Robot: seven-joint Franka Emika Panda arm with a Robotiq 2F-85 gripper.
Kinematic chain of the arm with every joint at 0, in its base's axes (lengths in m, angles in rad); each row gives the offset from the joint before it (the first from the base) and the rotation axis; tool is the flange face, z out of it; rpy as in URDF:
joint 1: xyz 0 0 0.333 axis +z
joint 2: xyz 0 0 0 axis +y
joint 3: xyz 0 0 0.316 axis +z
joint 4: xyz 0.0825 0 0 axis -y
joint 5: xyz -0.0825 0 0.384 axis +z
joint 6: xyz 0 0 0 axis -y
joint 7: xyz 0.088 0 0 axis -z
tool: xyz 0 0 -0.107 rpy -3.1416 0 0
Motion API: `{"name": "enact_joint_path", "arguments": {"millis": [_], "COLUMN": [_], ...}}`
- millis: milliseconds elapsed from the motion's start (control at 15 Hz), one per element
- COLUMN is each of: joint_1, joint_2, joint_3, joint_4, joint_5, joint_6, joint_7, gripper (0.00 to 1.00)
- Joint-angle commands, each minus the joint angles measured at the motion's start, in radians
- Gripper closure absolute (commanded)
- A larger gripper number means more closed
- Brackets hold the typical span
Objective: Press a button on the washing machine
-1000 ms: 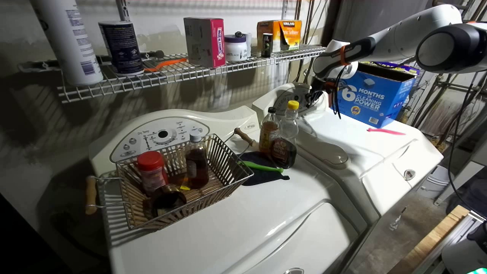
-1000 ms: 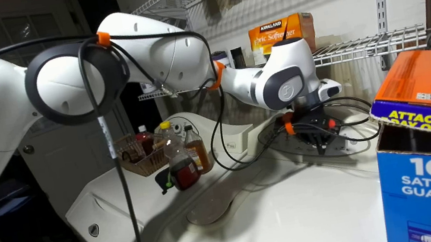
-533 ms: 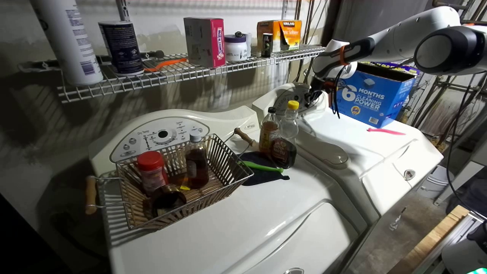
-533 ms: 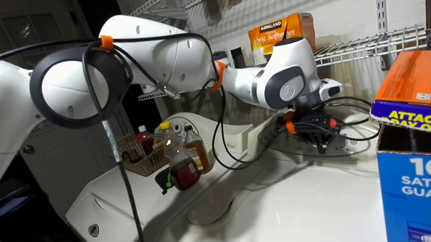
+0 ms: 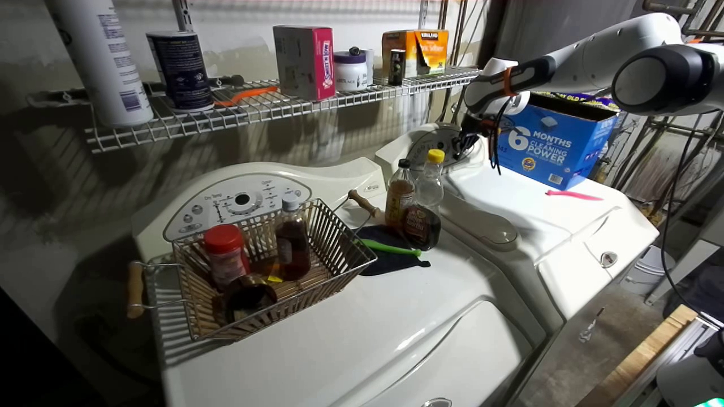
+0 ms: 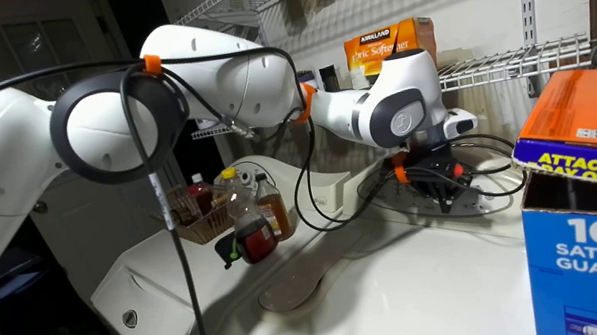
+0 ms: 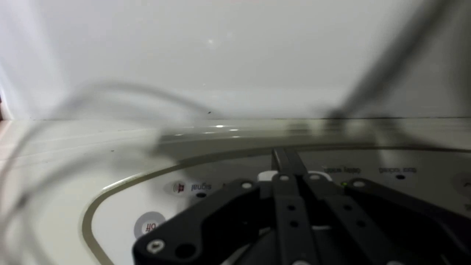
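The washing machine (image 5: 529, 206) is the white appliance with a broad flat lid, in both exterior views (image 6: 417, 299). Its oval console (image 5: 423, 148) is at the back, partly hidden by the gripper in an exterior view (image 6: 480, 202). My gripper (image 5: 459, 154) is at the console, fingers shut and empty; it also shows dark in an exterior view (image 6: 444, 205). In the wrist view the fingertips (image 7: 287, 151) are together over the console. Upside-down labels read signal and delay wash; an off button (image 7: 148, 225) is left. A small green light (image 7: 344, 183) glows beside the fingers. Contact cannot be told.
A dryer (image 5: 339, 328) stands beside the washer with a wire basket (image 5: 334, 282) and two bottles (image 5: 421, 223) on it. A blue box (image 5: 557, 147) and a pink utensil (image 5: 574, 195) are on the washer. A wire shelf (image 5: 249, 113) hangs above. Cables (image 6: 308, 190) loop round the arm.
The arm's elbow has sunk a little, and the wrist has shifted slightly to the right in an exterior view. The gripper stays at the console. The objects have not moved.
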Motion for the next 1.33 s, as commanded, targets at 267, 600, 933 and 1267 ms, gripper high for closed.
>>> {"name": "enact_joint_path", "arguments": {"millis": [267,600,933,1267], "joint_1": [0.024,-0.012,-0.001,0.014], "joint_2": [0.128,0.030,-0.173,-0.384], "joint_3": [-0.008,0.023,-0.001,-0.026], "joint_4": [0.153,0.063,-0.180,-0.391], "joint_5": [0.027,0.025,-0.008,-0.022], "joint_6": [0.006,-0.118,-0.130,-0.130], "joint_7": [0.180,0.072,0.009,-0.004], "gripper": [1.00,1.00,0.73,0.41]}}
